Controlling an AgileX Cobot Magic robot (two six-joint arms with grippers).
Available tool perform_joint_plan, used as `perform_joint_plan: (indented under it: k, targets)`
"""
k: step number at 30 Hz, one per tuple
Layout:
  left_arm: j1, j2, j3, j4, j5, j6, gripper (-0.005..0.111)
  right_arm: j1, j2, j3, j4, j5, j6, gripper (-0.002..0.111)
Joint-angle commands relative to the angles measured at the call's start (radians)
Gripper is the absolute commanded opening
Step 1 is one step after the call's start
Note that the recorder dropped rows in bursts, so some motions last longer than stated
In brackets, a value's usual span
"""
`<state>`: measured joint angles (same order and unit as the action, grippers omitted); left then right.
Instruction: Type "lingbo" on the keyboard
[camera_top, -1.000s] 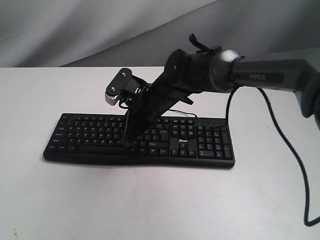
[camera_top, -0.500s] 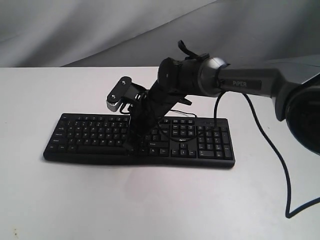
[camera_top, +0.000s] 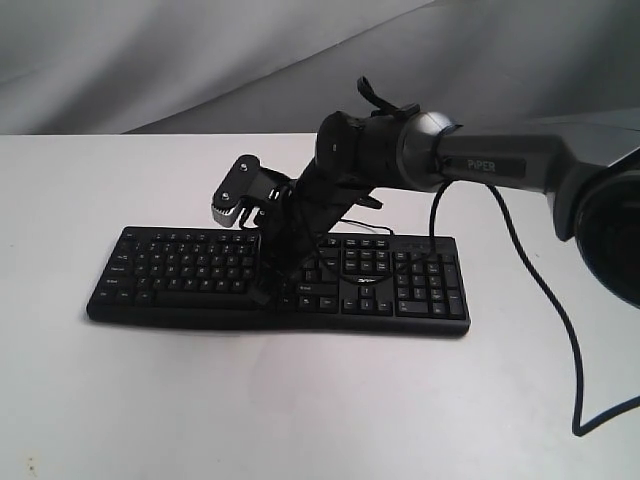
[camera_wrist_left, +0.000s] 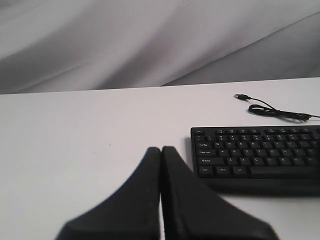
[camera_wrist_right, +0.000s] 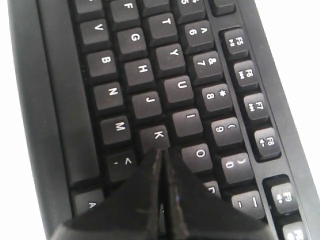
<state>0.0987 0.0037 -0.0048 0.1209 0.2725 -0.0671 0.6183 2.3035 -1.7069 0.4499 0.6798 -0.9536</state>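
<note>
As we are bringing our right pincer (camera_wrist_right: 161, 154) down, its two fingers are pressing flat together with nothing between them, forming one blunt tip. Over the last second that tip is sliding along the keyboard (camera_top: 180, 262) toward the number-pad end and dipping lower. In the last half second it is barely shifting, so we are judging that it is settling onto a key. Seen from the right wrist, the tip is sitting just past the K key (camera_wrist_right: 158, 134) and beside the O key (camera_wrist_right: 199, 153), covering the spot where L should lie. We are taking this as the word's first letter, though we cannot tell whether the key is actually going down. Our left pincer (camera_wrist_left: 161, 155) is likewise closed and empty, hovering over the tabletop (camera_wrist_left: 75, 130) off the keyboard's Ctrl end. The keyboard is lying flat across the middle of the tabletop.
</note>
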Motion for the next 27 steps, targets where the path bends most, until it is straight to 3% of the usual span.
perform_joint_plan:
  k: [1, 17, 27]
  targets:
    - [0.001, -0.004, 0.005, -0.004, -0.007, -0.002, 0.001, 0.000, -0.008, -0.005, 0.011, 0.004, -0.010, 0.000]
    - [0.001, -0.004, 0.005, -0.004, -0.007, -0.002, 0.001, 0.010, -0.030, -0.005, 0.009, -0.048, -0.014, 0.000]
    - [0.001, -0.004, 0.005, -0.004, -0.007, -0.002, 0.001, 0.021, 0.020, -0.121, 0.037, -0.034, -0.018, 0.000]
